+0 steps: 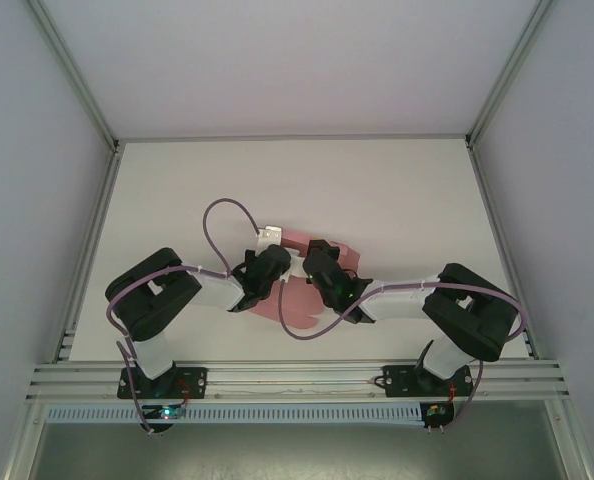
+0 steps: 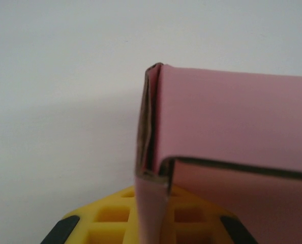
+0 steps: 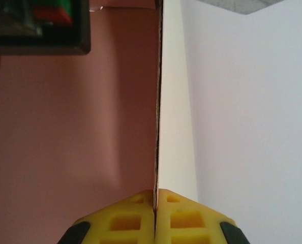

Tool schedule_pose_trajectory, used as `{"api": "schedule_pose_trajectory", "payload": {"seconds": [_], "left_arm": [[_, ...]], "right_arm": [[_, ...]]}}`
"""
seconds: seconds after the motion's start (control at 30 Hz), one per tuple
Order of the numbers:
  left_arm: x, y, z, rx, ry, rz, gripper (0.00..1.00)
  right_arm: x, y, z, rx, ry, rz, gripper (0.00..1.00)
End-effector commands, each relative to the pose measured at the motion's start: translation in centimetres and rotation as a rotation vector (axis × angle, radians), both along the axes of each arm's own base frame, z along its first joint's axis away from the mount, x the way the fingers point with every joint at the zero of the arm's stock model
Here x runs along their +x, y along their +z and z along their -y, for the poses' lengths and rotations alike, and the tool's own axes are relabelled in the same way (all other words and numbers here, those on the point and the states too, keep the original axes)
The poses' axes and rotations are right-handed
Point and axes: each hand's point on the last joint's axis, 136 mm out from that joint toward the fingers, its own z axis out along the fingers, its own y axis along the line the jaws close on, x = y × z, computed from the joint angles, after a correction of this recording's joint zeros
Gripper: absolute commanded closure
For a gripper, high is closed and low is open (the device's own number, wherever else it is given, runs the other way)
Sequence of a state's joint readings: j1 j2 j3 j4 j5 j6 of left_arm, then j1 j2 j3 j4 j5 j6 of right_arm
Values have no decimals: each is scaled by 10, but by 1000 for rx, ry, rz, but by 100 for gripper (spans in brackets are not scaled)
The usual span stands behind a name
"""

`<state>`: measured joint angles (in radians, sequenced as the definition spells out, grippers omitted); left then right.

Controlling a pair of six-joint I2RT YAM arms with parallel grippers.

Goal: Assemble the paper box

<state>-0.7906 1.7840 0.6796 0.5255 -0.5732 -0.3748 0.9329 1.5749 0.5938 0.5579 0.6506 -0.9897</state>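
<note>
As left claw (image 2: 151, 226) and right claw (image 3: 155, 216) pinch it, the paper box (image 1: 289, 298) spans near-left to far-right.

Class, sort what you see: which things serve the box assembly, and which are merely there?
Part of the job: pink paper box; left hand; right hand, both shut on it.
Merely there: white table; purple cable; aluminium rail.

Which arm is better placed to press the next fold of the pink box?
Probably left: the left gripper pinches the paper box at a half-formed corner, while the right gripper clamps one flat panel, suiting it to anchor.
</note>
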Motion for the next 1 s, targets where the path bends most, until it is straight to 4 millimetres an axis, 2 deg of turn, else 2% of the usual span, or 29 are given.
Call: {"api": "schedule_pose_trajectory", "payload": {"seconds": [0.0,0.07,0.17,0.23,0.33,0.4,0.47,0.57,0.7,0.73,0.83,0.9,0.97], "left_arm": [[-21,-42,-107,375,311,-79,100],[-21,-42,-101,360,274,-79,100],[-18,-39,-73,232,135,-65,100],[-15,-29,-52,138,55,-49,100],[-11,-10,-30,37,-13,-27,100],[-10,6,-16,-23,-60,-11,100],[-11,20,-7,-67,-99,3,100],[-14,40,0,-111,-132,35,100],[-15,57,-11,-120,-81,65,100],[-15,60,-13,-116,-75,66,100],[-15,67,-19,-107,-52,75,100],[-16,71,-20,-113,-55,90,100],[-17,73,-21,-115,-57,102,100]], "right_arm": [[-2,-15,37,-86,-131,-38,100],[-2,-14,35,-76,-124,-39,100],[0,-10,25,-25,-102,-36,100],[4,-3,17,16,-94,-23,99],[11,10,3,75,-70,12,76],[14,21,-7,117,-35,23,52],[16,35,-14,151,-10,46,42],[16,68,-17,235,15,116,3],[-5,104,-15,363,103,127,2],[-14,107,-15,401,136,109,2],[-48,135,-12,587,282,55,2],[-67,158,-2,726,352,40,2],[-73,182,19,858,331,59,2]]}}
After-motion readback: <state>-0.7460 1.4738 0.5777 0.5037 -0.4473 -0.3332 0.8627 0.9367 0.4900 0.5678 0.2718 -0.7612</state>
